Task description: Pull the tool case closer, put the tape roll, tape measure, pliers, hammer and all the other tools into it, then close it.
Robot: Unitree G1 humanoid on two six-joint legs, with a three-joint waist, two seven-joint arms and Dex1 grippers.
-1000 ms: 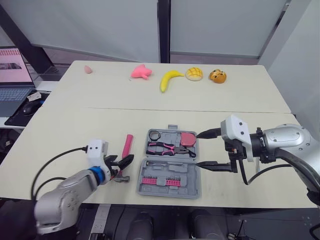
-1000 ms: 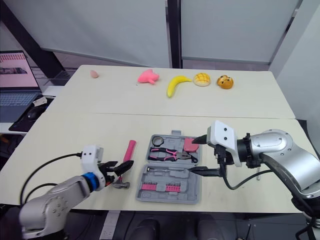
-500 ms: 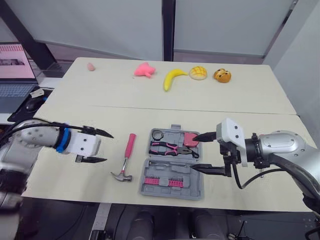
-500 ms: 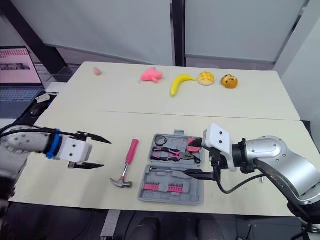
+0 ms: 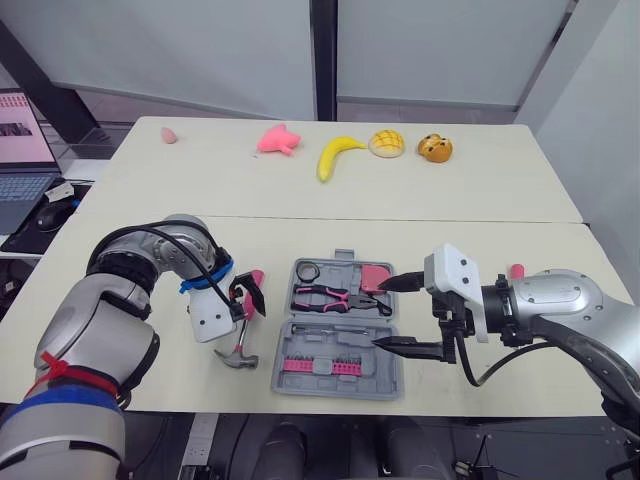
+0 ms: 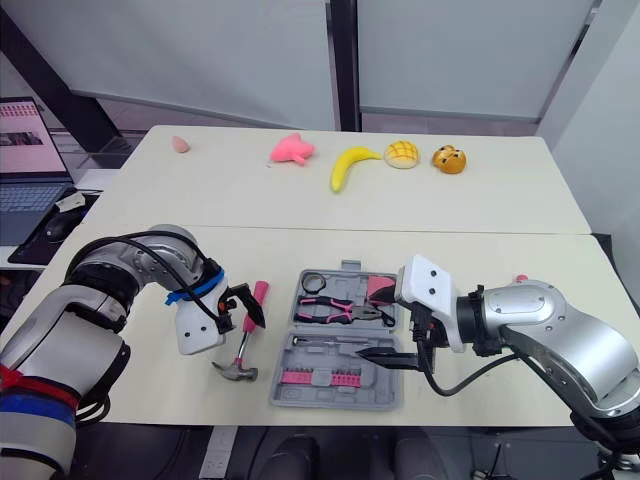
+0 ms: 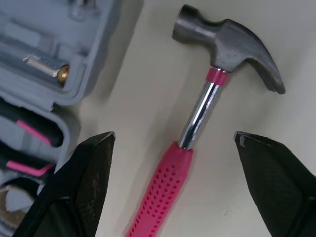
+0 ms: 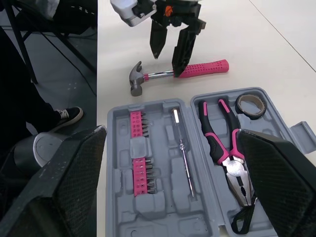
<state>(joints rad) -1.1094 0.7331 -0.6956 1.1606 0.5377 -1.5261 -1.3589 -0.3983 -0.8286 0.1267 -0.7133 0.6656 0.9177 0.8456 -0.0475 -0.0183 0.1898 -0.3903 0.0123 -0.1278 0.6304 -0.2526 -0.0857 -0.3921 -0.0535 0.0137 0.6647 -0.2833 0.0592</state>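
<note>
Head view: hammer (image 5: 239, 357) lies lower left of centre, just left of the open tool case (image 5: 388, 378), long axis near vertical, head lowest; left gripper (image 5: 248, 300) sits over its pink handle, the nearer arm. Left wrist: fingers (image 7: 89, 187) spread wide astride the handle, empty. Right wrist: right gripper (image 8: 171, 131) wide open, empty, above the case. No legible writing, probably.

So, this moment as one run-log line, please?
left pincer: open, over hammer | right pincer: open, at case's right side | hammer: on table, outside case | case: open

bright, even indoor light with soft shadows and sharp focus.
</note>
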